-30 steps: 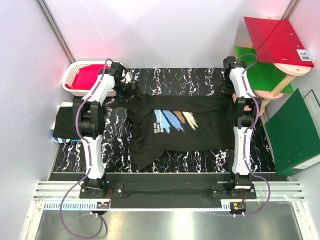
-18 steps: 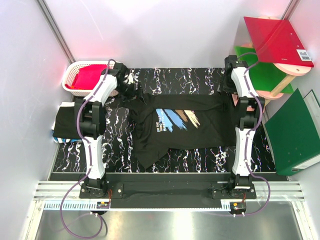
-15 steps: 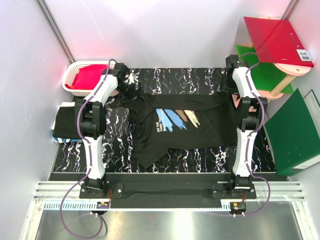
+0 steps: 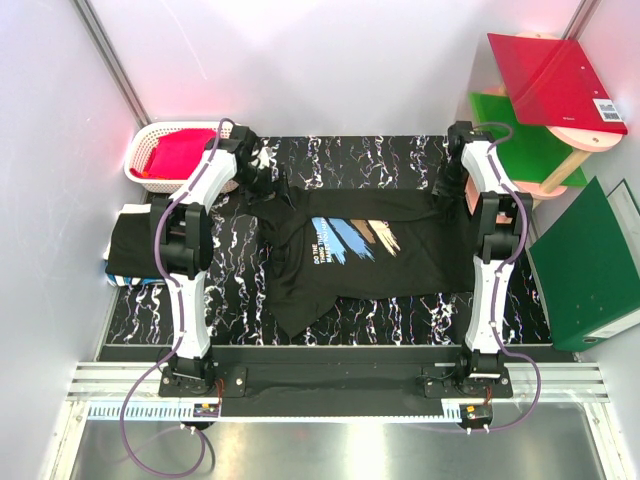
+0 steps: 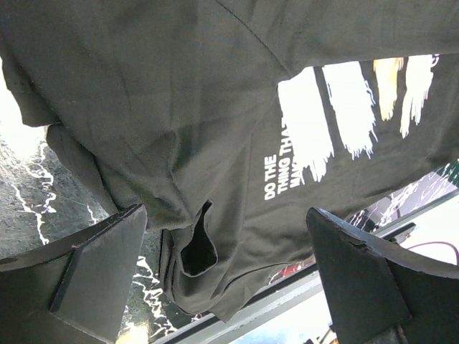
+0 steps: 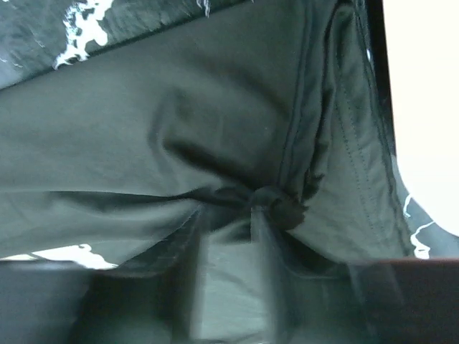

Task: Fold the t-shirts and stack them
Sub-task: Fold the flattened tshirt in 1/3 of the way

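Jaws of the left gripper (image 5: pixel 226 215) gape above the printed black t-shirt (image 4: pixel 370 250); right gripper (image 6: pixel 237 287) is blurred at its bunched far-right edge, grip unclear

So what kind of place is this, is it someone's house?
Probably not a house: it looks like a robot test booth. Two robot arms are bolted to a metal rail, inside plain white walls.

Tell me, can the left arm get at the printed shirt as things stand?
Probably yes. The left gripper hangs open right above the shirt and holds nothing, and nothing lies between its jaws and the cloth.
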`<action>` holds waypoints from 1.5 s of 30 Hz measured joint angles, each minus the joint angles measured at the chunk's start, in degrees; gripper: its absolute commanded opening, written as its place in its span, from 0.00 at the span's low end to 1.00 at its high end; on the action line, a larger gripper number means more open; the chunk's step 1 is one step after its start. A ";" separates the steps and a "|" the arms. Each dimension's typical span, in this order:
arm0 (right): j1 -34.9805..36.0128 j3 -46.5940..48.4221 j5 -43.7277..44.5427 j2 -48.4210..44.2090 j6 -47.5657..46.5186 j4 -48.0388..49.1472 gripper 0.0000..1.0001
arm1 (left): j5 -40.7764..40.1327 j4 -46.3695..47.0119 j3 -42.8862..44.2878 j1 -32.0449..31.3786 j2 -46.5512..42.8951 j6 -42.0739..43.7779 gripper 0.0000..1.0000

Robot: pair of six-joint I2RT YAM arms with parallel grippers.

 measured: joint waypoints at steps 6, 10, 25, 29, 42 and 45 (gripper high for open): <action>-0.17 -3.63 0.22 -1.14 1.46 0.04 0.68 | -0.02 -0.02 -0.90 0.00 0.00 0.02 0.99; -0.37 -8.33 -1.33 -4.35 3.52 1.27 0.68 | -0.02 -0.04 -1.07 0.00 0.00 0.04 0.99; -2.86 -25.09 -10.54 -12.79 10.82 10.82 0.67 | 0.00 -0.17 -2.99 -0.04 -0.04 1.60 0.99; -2.86 -25.59 -8.15 -13.46 10.49 10.69 0.68 | 0.02 -0.17 -3.06 -0.07 -0.13 1.75 0.99; -2.95 -29.99 -3.48 -19.96 10.19 7.67 0.69 | 0.37 -0.04 -3.69 -0.07 -0.22 2.12 0.99; -2.97 -31.52 -2.03 -20.50 10.03 7.54 0.69 | 0.66 0.02 -3.89 -0.07 -0.22 2.14 0.99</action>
